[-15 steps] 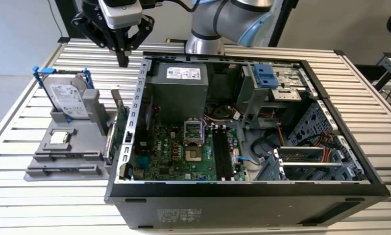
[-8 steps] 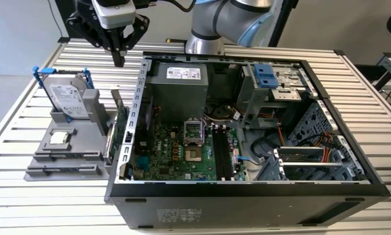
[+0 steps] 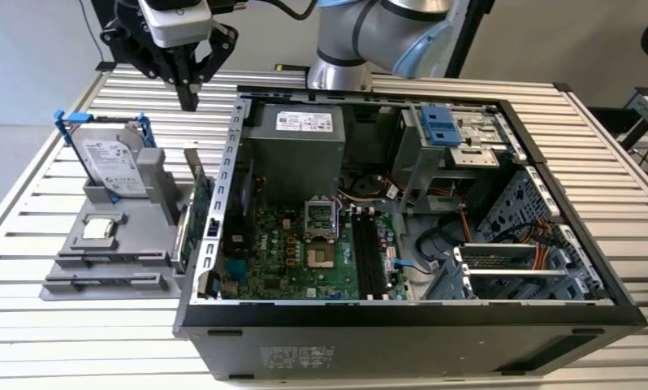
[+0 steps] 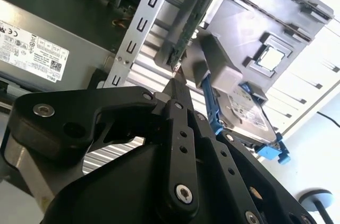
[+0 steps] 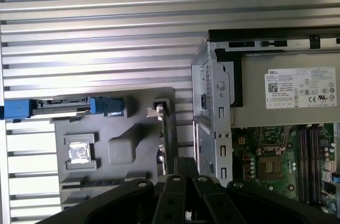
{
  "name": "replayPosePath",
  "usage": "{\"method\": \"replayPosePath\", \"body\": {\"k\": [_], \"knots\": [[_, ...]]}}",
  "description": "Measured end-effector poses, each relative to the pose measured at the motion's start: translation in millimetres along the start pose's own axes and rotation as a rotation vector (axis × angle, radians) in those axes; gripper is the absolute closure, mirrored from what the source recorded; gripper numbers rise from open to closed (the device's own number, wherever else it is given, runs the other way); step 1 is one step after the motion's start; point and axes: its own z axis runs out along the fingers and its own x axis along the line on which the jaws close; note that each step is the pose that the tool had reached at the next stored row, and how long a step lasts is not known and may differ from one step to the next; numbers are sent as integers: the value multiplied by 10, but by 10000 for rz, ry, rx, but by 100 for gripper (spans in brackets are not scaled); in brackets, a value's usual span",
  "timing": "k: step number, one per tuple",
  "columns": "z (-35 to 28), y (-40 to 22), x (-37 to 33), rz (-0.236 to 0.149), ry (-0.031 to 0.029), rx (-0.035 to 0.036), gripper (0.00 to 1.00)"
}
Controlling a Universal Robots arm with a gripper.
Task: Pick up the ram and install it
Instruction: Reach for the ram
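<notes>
Gripper (image 4: 178, 82), fingers pinched together empty, hovers above expansion card standing edge-on, lengthwise alongside case (image 3: 233, 162).

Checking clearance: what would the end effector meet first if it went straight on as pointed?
Likely the end of the thin green board standing on edge in the grey holder; depth unclear.

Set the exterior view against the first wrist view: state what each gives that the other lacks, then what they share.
Exterior view: the arm's base, the case's drive cage, orange cables. First wrist view: no new thing, but a straight-down look at the grey holder, with the hard drive in its blue bracket edge-on. Shared: that holder and drive, the processor chip, the power supply, the motherboard, the shut pincer.
</notes>
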Motion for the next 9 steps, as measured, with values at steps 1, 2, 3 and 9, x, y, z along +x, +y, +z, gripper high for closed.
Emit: {"method": "replayPosePath", "body": {"k": [1, 2, 3, 9], "knots": [[0, -1, 8, -1, 0, 0, 100], [0, -1, 16, -1, -1, -1, 100], [0, -1, 23, 0, 0, -1, 100], [-1, -5, 71, 0, 1, 1, 100]]}}
